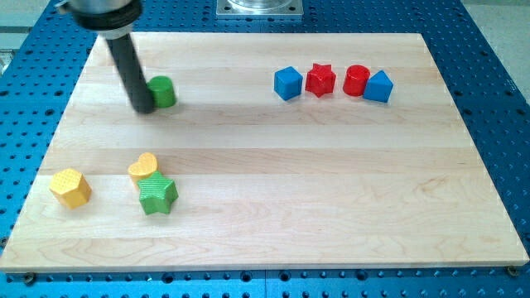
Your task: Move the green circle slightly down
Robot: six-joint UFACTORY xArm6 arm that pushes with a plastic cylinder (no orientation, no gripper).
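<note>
Currently you have these items on the wooden desk (273, 165). Task item: green circle (163, 91), toward the view's top left, well apart from every other block. Tool: a bare rod with no jaws, so it grips nothing; my tip (143, 108) sits just at the circle's left edge, touching or nearly so.

Other stock: a blue cube (287, 83), red star (320, 79), red cylinder (356, 79) and a second blue block (378, 86) in a row at the view's top right; a yellow hexagon (70, 187), yellow heart (143, 168) and green star (157, 194) at the bottom left.

Step in hand, as you may judge it: approach, not yet the push. From the left side a shove would send the circle rightward. Your next move calls for rounding to its top edge, then a short stroke toward the view's bottom, stopping well above the heart.
</note>
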